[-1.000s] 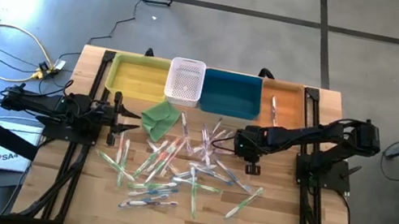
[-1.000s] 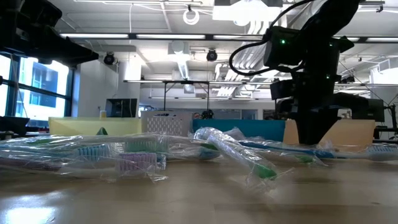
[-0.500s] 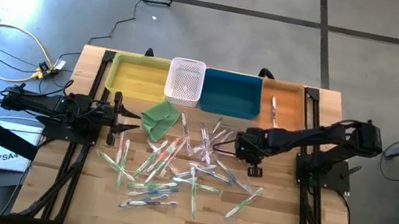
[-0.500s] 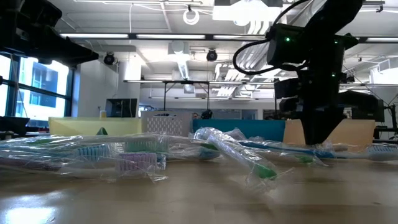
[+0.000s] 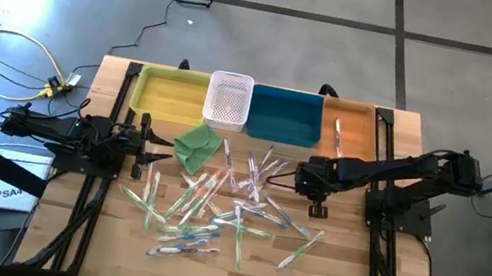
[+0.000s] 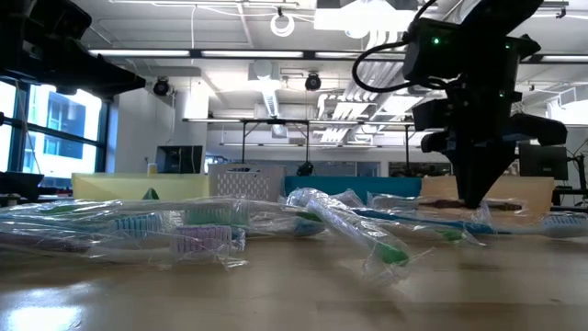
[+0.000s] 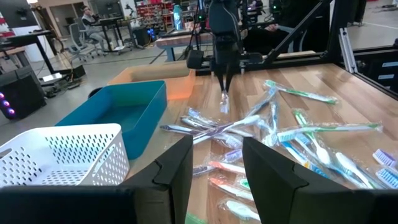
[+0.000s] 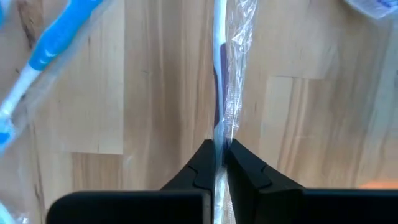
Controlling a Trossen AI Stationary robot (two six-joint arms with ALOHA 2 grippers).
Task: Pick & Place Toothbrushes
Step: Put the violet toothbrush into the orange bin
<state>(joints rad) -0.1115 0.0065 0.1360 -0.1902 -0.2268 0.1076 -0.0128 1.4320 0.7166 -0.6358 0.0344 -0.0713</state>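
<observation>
From above, the right gripper (image 5: pixel 301 178) reaches into the toothbrushes (image 5: pixel 213 208) scattered mid-bench; its tips are hidden. The right wrist view shows its fingers (image 8: pixel 200 165) pinched on one wrapped toothbrush (image 8: pixel 219 68), head cut off. The left gripper (image 5: pixel 155 147) waits half-open by the bench's left edge.

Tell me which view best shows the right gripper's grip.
Right wrist view: the right gripper is shut on a wrapped toothbrush. In the left wrist view it is far off; the high and low views hide the fingertips.

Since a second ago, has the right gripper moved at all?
Yes. The right gripper, shut on a wrapped toothbrush, has shifted rightward, away from the pile and toward the table's right edge.
</observation>
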